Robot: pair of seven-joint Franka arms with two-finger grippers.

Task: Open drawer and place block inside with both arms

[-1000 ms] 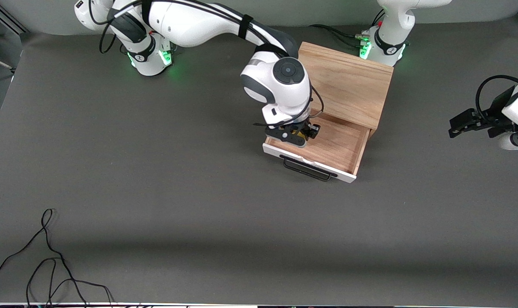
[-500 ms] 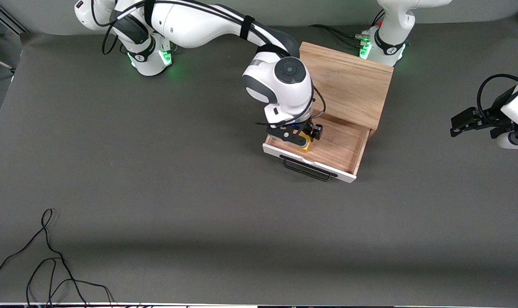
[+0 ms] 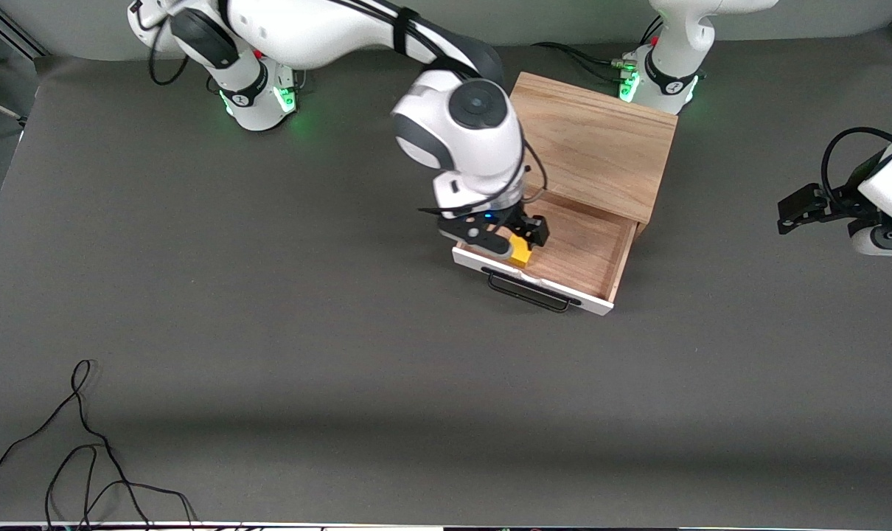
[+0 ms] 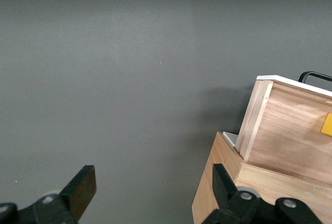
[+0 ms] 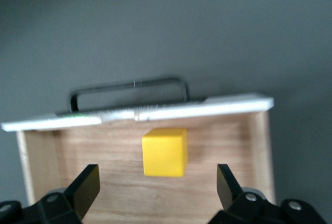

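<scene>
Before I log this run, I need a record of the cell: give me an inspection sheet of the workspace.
Surface: dark grey table.
Job's things: drawer open; block on its floor near the front panel, released.
Clutter: nothing seen.
Grippers: right gripper open, above the block; left gripper open, waiting over bare table at the left arm's end.
Cables: loose black cable on the table toward the right arm's end.
Surroundings: oak box.

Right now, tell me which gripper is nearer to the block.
Right. The right gripper hangs open just above the block in the drawer; the left gripper waits, open, at the table's end.
</scene>
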